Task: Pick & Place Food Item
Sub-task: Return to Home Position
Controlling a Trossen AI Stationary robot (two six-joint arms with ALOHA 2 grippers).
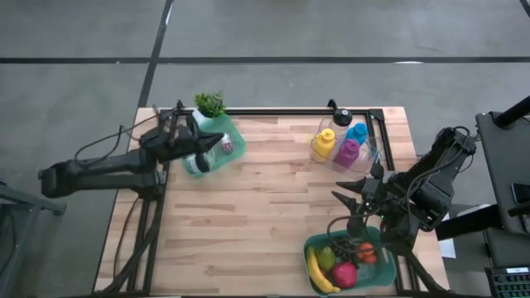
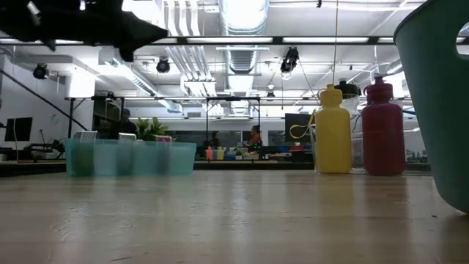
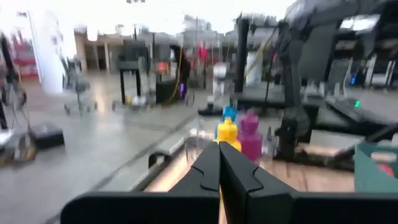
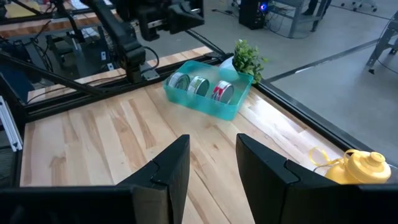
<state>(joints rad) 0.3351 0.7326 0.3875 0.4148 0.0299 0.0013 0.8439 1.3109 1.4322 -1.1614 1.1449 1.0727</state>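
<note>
Three tuna cans lie side by side in the blue transparent bin near the far left corner of the counter, with the red can at the end of the row nearest the small potted plant. No can is to be seen loose on the wood, so the placing part of the job looks finished, and the step in hand appears to be the arms' retreat to their resting pose. The left claw hangs in the air at the bin's edge, its two fingers pressed together with nothing between them, while its wrist camera looks level across the counter toward the coloured bottles. The right claw waits over the right side of the counter with its fingers spread and empty, between the bottles and the green basket of fruit at the near right corner. What comes next, by this reading, is a clean withdrawal. The left arm should lift away from the bin and draw back toward its base without brushing the bin's wall or the plant beside it. The right arm, close to both the basket and the bottles, needs a path that touches neither.
</note>
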